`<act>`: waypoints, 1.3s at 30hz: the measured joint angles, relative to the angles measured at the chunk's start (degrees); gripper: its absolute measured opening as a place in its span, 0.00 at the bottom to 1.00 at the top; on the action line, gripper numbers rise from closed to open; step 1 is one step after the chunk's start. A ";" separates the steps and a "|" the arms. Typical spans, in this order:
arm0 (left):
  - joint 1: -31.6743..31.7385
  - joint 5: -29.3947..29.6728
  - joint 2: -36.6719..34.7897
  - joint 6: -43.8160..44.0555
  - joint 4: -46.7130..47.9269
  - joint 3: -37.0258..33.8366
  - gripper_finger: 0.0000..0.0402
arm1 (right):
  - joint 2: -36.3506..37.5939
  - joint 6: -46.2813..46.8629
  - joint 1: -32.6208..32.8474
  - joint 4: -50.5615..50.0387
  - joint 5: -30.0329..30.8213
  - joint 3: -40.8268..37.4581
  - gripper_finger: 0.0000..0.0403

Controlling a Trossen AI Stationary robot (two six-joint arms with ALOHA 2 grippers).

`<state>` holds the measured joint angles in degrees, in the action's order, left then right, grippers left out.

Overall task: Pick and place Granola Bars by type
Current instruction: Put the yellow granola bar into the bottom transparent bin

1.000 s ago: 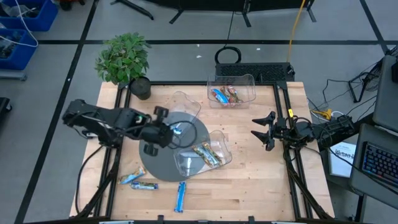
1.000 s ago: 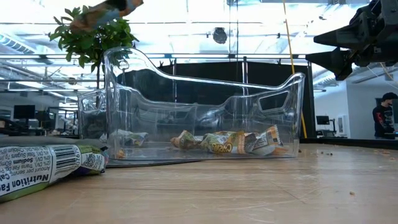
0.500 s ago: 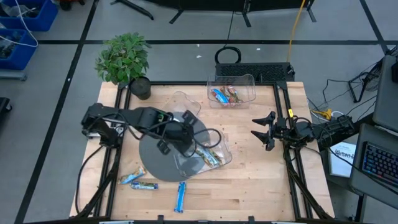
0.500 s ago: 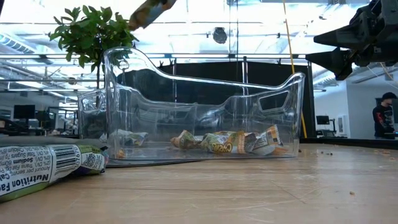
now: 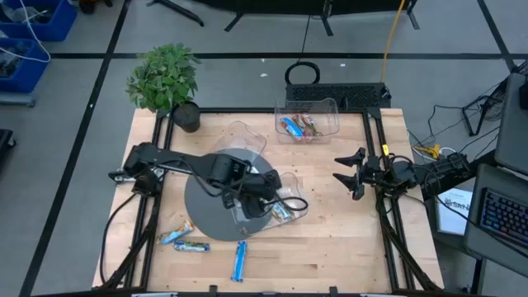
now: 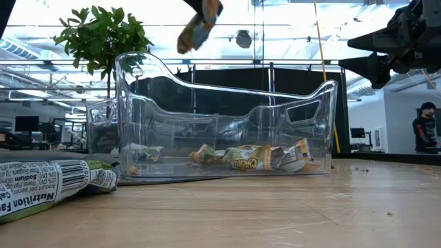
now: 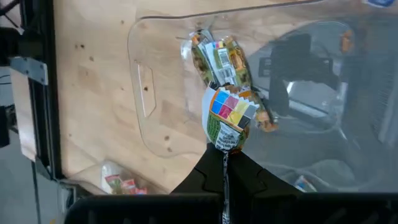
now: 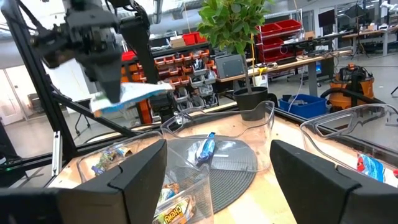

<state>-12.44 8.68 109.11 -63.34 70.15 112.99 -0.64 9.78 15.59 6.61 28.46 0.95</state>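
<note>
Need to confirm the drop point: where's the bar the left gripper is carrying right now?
The bar is pinched in the left gripper, held in the air above the clear bin near the table's centre, which already holds similar bars.

Low view: wrapped bar [image 6: 52,184] lying at table edge, nearest camera. Print reads "Nutrition Fa…", cut off by the frame; above it "Sodium" and "0% DV" lines, partly legible. Bars [image 6: 248,157] inside the clear bin [image 6: 227,110]: printing present, not readable. No other legible text.
</note>
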 joint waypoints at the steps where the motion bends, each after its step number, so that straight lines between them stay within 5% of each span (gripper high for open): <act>1: 0.11 -0.13 0.65 0.10 -0.34 0.00 0.00 | 0.00 0.00 -0.01 0.00 0.01 -0.02 0.69; 17: -0.27 -4.86 8.95 3.91 -6.26 -1.18 0.00 | 0.00 0.00 -0.01 0.02 0.01 -0.02 0.69; 30: -1.22 -7.36 9.06 5.07 -16.19 -16.56 0.00 | 0.00 0.00 -0.01 0.02 0.00 -0.02 0.69; 39: -1.21 -10.25 8.80 4.85 -21.18 -20.53 0.00 | 0.00 0.00 0.00 0.00 0.01 -0.02 0.69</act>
<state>-13.65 -1.57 117.91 -58.49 48.97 92.45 -0.64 9.78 15.59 6.61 28.47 0.93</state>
